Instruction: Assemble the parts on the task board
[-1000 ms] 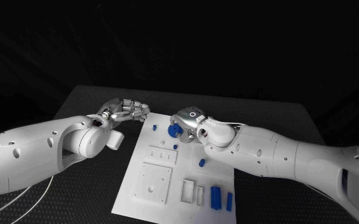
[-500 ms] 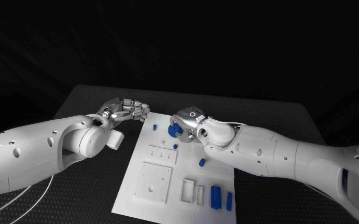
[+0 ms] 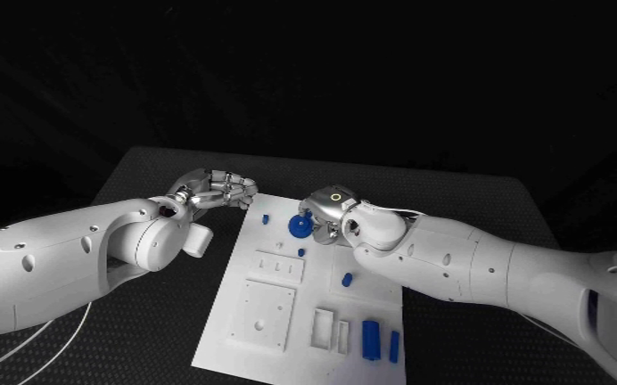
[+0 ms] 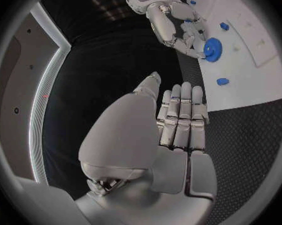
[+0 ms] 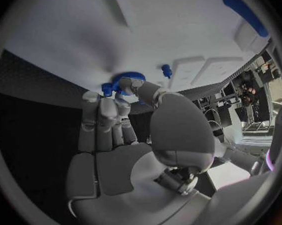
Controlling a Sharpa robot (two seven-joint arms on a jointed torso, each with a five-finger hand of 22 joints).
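The white task board (image 3: pixel 244 349) lies in the middle of the black table. A round blue part (image 3: pixel 301 226) sits near the board's far edge. My right hand (image 3: pixel 329 210) reaches over it. In the right wrist view its thumb and fingertips (image 5: pixel 108 96) are close to the round blue part (image 5: pixel 130 77). In the left wrist view that part (image 4: pixel 212 48) lies against the right hand's fingers (image 4: pixel 186 35). My left hand (image 3: pixel 218 189) hovers off the board's far left corner; its fingers (image 4: pixel 181 115) lie side by side and hold nothing.
Small blue pegs (image 3: pixel 267 219) (image 3: pixel 301 251) (image 3: pixel 347 278) stand on the board. Two blue bars (image 3: pixel 370 339) (image 3: pixel 393 346) lie near its front right. White recessed plates (image 3: pixel 278 266) (image 3: pixel 267 314) and slots (image 3: pixel 324 327) fill the board's left and middle. Black table surrounds it.
My right hand has drawn back slightly to the right, so more of the round blue part shows. The left hand has not moved.
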